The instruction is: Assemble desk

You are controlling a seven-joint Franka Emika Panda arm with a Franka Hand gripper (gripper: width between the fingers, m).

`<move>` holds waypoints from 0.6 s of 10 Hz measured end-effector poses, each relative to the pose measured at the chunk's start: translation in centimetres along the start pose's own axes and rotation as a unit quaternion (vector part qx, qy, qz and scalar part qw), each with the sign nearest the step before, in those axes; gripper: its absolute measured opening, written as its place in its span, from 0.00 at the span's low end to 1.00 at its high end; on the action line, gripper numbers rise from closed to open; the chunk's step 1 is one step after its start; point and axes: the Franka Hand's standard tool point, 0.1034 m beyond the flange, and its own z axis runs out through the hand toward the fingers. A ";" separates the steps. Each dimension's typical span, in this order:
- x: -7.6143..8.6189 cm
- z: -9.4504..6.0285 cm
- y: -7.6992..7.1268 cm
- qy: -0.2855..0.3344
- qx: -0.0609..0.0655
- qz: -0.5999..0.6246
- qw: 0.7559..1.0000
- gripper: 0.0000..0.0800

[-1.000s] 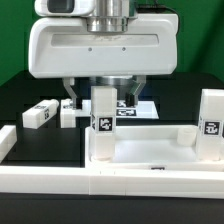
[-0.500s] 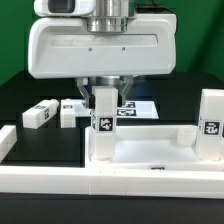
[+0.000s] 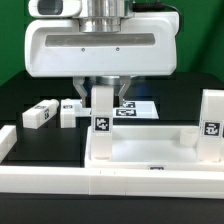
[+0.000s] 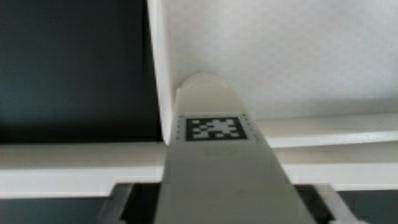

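The white tray-like tabletop lies in front, close to the exterior camera. A white square leg with a black-and-white tag stands upright at its corner on the exterior view's left. My gripper comes down from above and is shut on this leg's upper part. The wrist view shows the leg running between the two fingers, with the tabletop beyond it. A second leg stands at the tabletop's other end. Two more legs lie on the black table.
A long white border rail runs along the front, with a short piece at the exterior view's left. The marker board lies flat behind the held leg.
The fingers stood wide on either side of the upright leg and have shut on it. The hand is still at the same height.
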 end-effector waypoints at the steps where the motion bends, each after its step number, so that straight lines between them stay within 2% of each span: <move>1: -0.1 0.0 0.1 -0.003 0.005 0.064 0.998 0.36; 3: -0.1 0.1 0.1 0.001 0.007 0.162 0.987 0.36; 6: -0.1 0.1 0.1 0.000 0.006 0.318 0.948 0.36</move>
